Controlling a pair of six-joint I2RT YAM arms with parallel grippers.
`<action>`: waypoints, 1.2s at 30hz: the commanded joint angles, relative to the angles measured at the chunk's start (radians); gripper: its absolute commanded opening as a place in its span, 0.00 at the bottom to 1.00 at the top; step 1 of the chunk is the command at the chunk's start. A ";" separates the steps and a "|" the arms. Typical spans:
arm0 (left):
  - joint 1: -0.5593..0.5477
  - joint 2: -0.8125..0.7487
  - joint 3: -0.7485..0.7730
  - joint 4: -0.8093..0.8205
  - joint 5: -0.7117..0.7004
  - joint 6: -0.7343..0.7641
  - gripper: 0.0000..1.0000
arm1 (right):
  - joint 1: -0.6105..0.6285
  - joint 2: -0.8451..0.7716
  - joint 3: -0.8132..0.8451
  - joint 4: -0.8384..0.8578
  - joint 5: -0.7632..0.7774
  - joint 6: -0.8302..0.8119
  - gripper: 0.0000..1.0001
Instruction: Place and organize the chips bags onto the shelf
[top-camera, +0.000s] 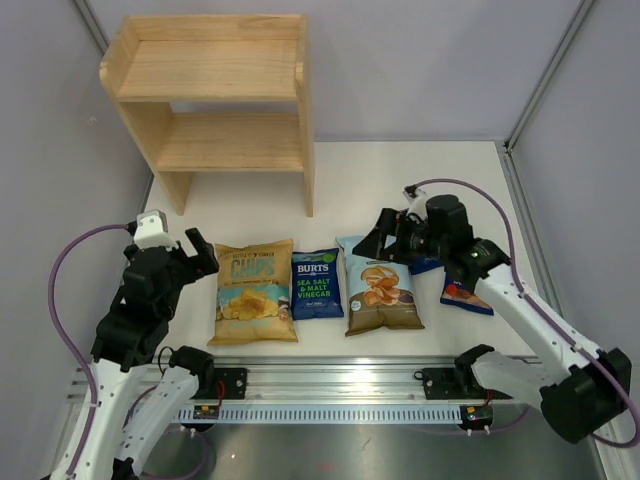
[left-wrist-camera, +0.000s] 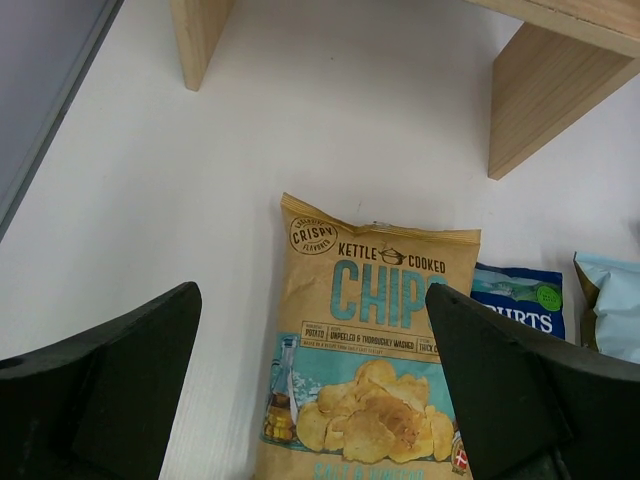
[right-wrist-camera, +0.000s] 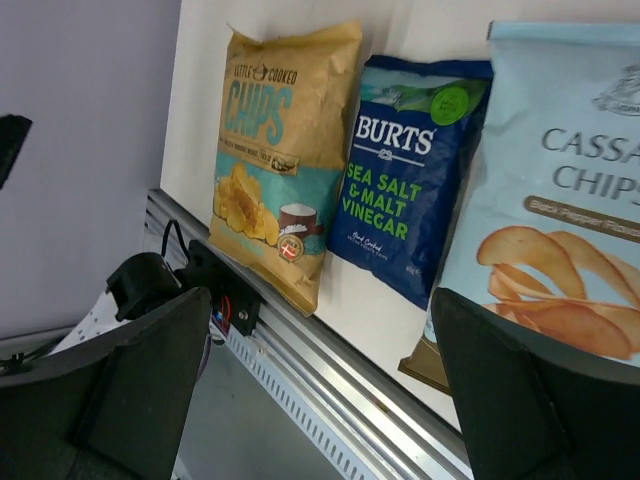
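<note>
The yellow CHIPS bag (top-camera: 255, 292), one dark-blue BURTS bag (top-camera: 317, 285) and the Cassava Chips bag (top-camera: 380, 287) lie flat in a row near the table's front. Two more dark-blue bags lie at the right: one (top-camera: 466, 295) partly under the right arm, another (top-camera: 426, 265) mostly hidden behind it. The wooden shelf (top-camera: 215, 100) stands at the back left, both tiers bare. My left gripper (top-camera: 200, 255) is open, just left of the yellow bag (left-wrist-camera: 370, 350). My right gripper (top-camera: 378, 236) is open above the Cassava bag's top edge (right-wrist-camera: 570, 200).
An aluminium rail (top-camera: 330, 385) runs along the near edge. Grey walls enclose the left, back and right sides. The shelf's legs (left-wrist-camera: 545, 100) show at the top of the left wrist view. The right wrist view also shows the yellow bag (right-wrist-camera: 280, 150) and the BURTS bag (right-wrist-camera: 410, 170).
</note>
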 joint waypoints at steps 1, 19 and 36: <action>-0.003 0.019 -0.007 0.047 0.027 0.017 0.99 | 0.118 0.079 0.030 0.134 0.095 0.044 0.99; -0.003 0.034 -0.015 0.054 0.061 0.018 0.99 | 0.344 0.593 0.245 0.066 0.409 -0.024 0.65; -0.003 0.054 -0.015 0.054 0.071 0.020 0.99 | 0.364 0.807 0.220 0.183 0.420 -0.004 0.55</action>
